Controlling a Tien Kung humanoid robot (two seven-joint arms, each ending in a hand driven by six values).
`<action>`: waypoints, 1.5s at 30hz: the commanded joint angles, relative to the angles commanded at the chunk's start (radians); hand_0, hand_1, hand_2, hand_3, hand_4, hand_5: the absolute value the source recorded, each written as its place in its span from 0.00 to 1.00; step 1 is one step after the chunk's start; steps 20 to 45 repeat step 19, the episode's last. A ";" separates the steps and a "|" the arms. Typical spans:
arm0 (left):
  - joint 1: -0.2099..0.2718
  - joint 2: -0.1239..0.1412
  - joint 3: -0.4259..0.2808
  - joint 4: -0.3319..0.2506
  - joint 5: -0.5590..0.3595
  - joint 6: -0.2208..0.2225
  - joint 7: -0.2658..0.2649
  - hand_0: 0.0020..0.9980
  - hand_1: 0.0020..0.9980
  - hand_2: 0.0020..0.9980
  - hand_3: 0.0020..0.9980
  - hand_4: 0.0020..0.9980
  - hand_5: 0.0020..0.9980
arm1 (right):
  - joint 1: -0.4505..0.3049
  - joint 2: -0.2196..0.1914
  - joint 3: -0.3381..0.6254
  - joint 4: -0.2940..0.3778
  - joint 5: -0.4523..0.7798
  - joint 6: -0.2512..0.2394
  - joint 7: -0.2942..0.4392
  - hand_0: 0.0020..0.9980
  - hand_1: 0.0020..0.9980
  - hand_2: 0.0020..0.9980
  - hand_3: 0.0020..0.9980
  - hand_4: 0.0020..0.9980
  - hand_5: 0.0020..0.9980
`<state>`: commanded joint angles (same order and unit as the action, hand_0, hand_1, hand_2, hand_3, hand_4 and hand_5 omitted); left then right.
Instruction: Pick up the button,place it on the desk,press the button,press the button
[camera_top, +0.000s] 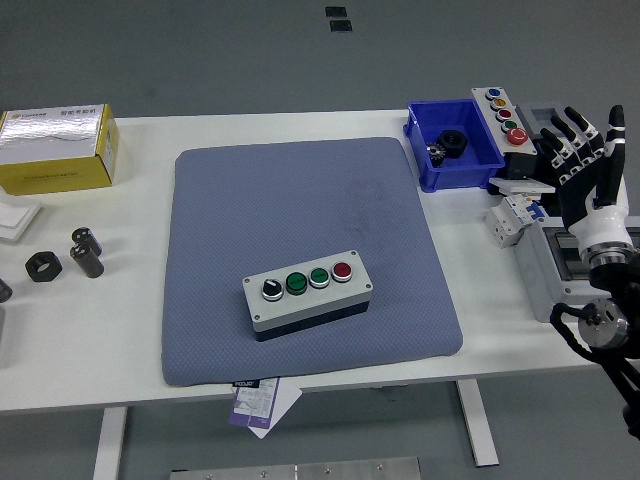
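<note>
A grey button box (309, 291) with a black, two green and a red button lies on the blue-grey mat (300, 200), near its front edge. My right hand (583, 160) is raised at the table's far right, fingers spread and empty, well away from the box. A second button panel (504, 115) with several coloured buttons lies at the back right, just left of my hand. My left arm is out of view.
A blue bin (452, 146) with a black part stands at the back right. Grey devices (555, 262) lie under my right arm. A yellow box (57, 148) and black metal nuts (44, 266) sit at the left. A paper (262, 402) hangs off the front edge.
</note>
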<state>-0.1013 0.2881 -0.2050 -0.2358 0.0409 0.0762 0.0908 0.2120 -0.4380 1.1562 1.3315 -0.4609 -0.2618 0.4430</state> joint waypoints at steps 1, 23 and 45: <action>0.001 0.000 0.002 0.000 -0.002 0.000 0.000 0.69 0.63 0.56 0.60 0.67 0.22 | -0.002 0.000 0.001 0.001 -0.002 -0.001 0.000 0.88 0.78 0.78 0.76 0.90 0.94; 0.000 -0.001 -0.010 0.000 0.010 0.000 -0.001 0.69 0.63 0.56 0.60 0.67 0.22 | -0.019 -0.006 0.003 0.023 -0.044 -0.019 -0.001 0.88 0.78 0.78 0.76 0.90 0.93; 0.000 -0.001 -0.010 0.000 0.010 0.000 -0.001 0.69 0.63 0.56 0.60 0.67 0.22 | -0.019 -0.006 0.003 0.023 -0.044 -0.019 -0.001 0.88 0.78 0.78 0.76 0.90 0.93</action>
